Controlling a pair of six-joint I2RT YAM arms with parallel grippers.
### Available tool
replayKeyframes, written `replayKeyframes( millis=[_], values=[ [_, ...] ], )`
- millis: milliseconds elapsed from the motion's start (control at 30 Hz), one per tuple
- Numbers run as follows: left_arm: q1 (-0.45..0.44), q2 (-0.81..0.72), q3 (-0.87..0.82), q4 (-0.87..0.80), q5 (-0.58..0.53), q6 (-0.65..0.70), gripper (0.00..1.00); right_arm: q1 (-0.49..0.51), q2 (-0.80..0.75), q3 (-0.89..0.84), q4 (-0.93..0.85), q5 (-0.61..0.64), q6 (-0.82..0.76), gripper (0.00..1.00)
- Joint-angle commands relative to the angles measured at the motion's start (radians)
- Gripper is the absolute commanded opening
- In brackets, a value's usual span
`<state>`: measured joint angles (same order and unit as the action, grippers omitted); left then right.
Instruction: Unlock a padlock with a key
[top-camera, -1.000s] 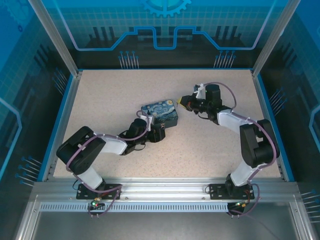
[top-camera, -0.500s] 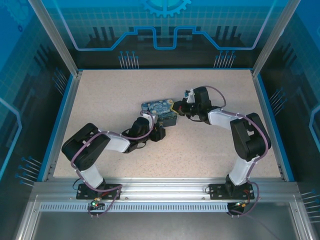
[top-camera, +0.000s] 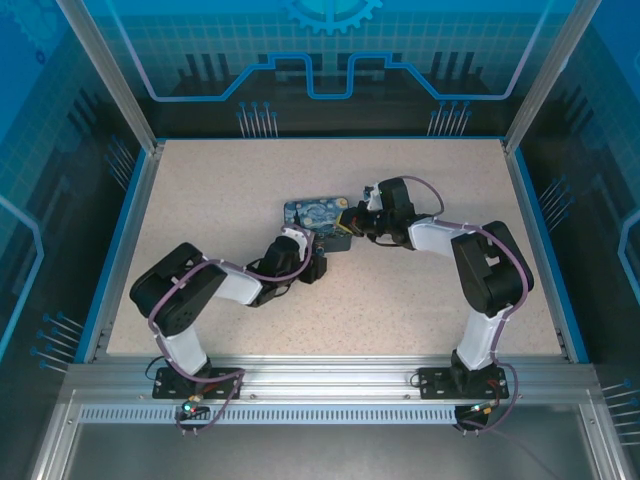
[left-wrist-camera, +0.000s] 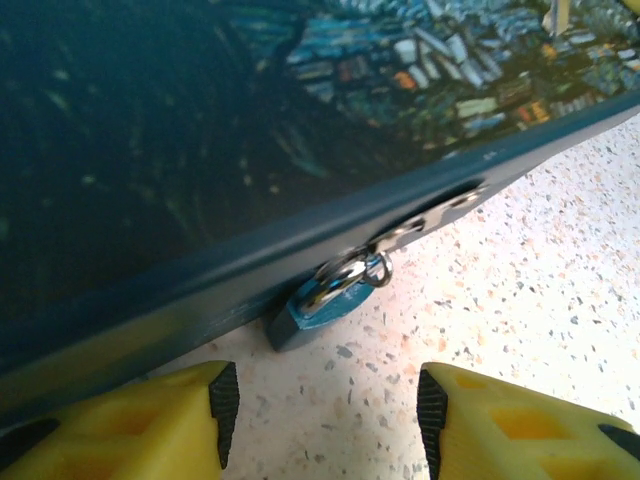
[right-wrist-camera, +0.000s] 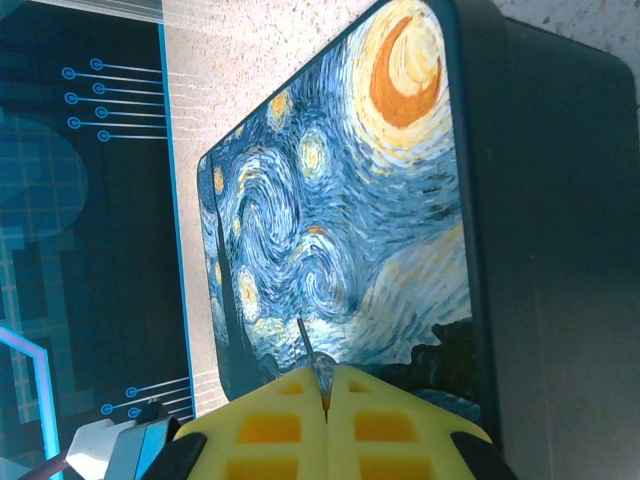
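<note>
Slippage worries us: our right tool (right-wrist-camera: 326, 388) pinches the thin key (right-wrist-camera: 306, 342) over the tin (right-wrist-camera: 330, 200), and it may twist meeting the padlock (left-wrist-camera: 318, 303) before our spread left tool (left-wrist-camera: 320, 415).

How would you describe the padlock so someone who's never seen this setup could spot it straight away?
Find the tin box painted with a starry night sky in the middle of the speckled table. On its dark side wall a small metal hasp sticks out, and the padlock hangs from it. Its teal body and silvery shackle set it apart, and it is far smaller than the tin.
</note>
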<state>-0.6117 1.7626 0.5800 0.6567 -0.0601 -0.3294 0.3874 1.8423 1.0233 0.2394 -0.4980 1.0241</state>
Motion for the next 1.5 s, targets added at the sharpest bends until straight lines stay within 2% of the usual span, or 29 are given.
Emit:
replayKeyframes(
  millis=[0, 233, 733, 1100, 1467],
  values=[
    [0.002, 0.030, -0.009, 0.057, -0.084, 0.067, 0.53, 0.013, 0.034, 0.016, -0.037, 0.022, 0.001, 0.00],
    [-0.012, 0.068, 0.021, 0.106, -0.097, 0.079, 0.53, 0.015, 0.052, 0.018, -0.049, 0.022, -0.001, 0.00],
    [-0.023, 0.105, 0.102, 0.136, 0.046, -0.017, 0.55, 0.021, 0.073, 0.024, -0.060, 0.026, -0.005, 0.00],
    [0.039, 0.133, 0.055, 0.273, 0.109, -0.175, 0.56, 0.021, 0.061, 0.023, -0.081, 0.032, -0.018, 0.00],
    [0.068, 0.144, 0.047, 0.302, 0.141, -0.223, 0.53, 0.021, 0.069, 0.021, -0.074, 0.034, -0.016, 0.00]
  ],
)
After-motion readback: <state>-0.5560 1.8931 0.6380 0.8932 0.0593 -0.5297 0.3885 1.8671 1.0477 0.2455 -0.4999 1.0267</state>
